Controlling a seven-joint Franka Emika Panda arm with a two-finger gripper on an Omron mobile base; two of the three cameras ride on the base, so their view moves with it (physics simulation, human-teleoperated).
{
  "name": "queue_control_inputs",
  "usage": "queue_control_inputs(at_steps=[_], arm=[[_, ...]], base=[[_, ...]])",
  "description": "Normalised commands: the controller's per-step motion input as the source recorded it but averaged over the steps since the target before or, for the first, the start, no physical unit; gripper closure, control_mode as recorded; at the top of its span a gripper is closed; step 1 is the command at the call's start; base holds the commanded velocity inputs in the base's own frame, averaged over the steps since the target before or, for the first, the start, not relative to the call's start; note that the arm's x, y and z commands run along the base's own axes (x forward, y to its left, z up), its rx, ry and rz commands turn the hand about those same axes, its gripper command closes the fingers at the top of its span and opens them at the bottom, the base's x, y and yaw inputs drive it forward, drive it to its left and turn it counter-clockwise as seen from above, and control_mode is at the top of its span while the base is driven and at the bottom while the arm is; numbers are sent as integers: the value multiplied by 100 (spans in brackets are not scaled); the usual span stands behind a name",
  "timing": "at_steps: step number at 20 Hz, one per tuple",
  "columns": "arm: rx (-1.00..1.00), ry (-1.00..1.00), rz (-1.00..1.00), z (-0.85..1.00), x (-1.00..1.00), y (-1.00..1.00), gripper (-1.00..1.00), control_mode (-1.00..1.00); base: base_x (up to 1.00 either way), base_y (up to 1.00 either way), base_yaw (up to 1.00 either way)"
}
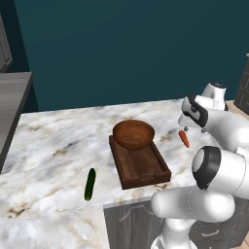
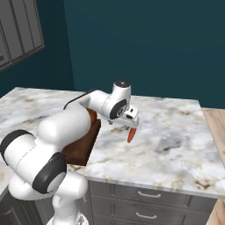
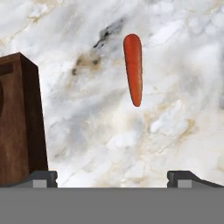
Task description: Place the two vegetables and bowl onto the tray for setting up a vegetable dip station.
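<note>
The red-orange carrot [image 1: 184, 138] [image 2: 131, 134] [image 3: 133, 68] lies on the marble counter to the right of the tray. My gripper [image 1: 185, 127] [image 2: 131, 125] [image 3: 111, 179] hovers just above it, open, with nothing between its fingertips [image 3: 43, 177]. The brown wooden bowl [image 1: 133, 133] rests on the far end of the dark wooden tray [image 1: 146, 170] [image 3: 22, 118], whose near half is bare. Left of the tray, near the counter's front edge, lies the dark green cucumber [image 1: 90, 184]. In the right base view my arm hides most of the tray [image 2: 83, 140].
The marble counter [image 1: 53, 155] runs wide to the left and right of the tray. A lighter wooden floor shows beyond it at the right. A dark teal wall stands behind, and grey cabinets [image 2: 19, 30] hang at the left.
</note>
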Motion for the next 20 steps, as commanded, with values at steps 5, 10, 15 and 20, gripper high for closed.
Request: queue_control_inputs(at_steps=[5,10,15,20], arm=[[-5,0,0,-23,29,-3,-100,-100],[-2,1,0,-29,33,0,-100,-100],[-1,6,1,-31,27,-4,-100,-100],[-2,7,2,-30,25,-8,-100,-100]], base=[[0,0,0],[0,0,0],[0,0,0],[0,0,0]])
